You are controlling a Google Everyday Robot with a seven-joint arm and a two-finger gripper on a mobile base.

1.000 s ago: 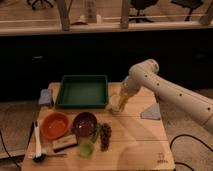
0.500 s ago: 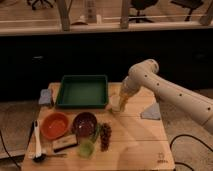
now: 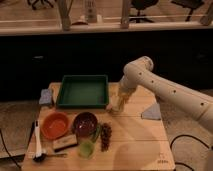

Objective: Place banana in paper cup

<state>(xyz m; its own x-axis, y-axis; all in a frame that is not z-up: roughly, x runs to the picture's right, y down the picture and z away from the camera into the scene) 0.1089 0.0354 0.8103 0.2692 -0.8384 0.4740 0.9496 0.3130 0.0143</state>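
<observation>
Risk 1: misplacement. The pincer [image 3: 118, 103] sits low over the counter [image 3: 140, 147], just off the near-right corner of the green tray [image 3: 82, 91], w/ the arm reaching in from the right. If release comes off-centre, the banana [image 3: 120, 97] could strike the rim of the paper cup [image 3: 113, 107] and roll onto the counter or against the tray wall. Risk 2: tip-over. The cup appears light and unsupported, so a downward push or side nudge from the pincer would prob. knock it flat. Risk 3: fit. The fruit looks long relative to the cup mouth, so it needs a near-upright entry; laid across, it would bridge the rim and fall. Pincer state: cannot tell, since the tip merges w/ the pale shapes beneath it. Task items: the banana reads as a pale-yellow, elongated patch at the pincer, tilted, lower end toward the tray corner. Whether it is gripped or only touched cannot be confirmed. The cup reads as a small whitish blob just below and left of the pincer, and its outline is not separable from the fruit. Other items are well apart, front-left: orange bowl [image 3: 55, 125], dark bowl [image 3: 85, 123], grapes [image 3: 106, 136], green tumbler [image 3: 86, 149]. No interference expected there.
</observation>
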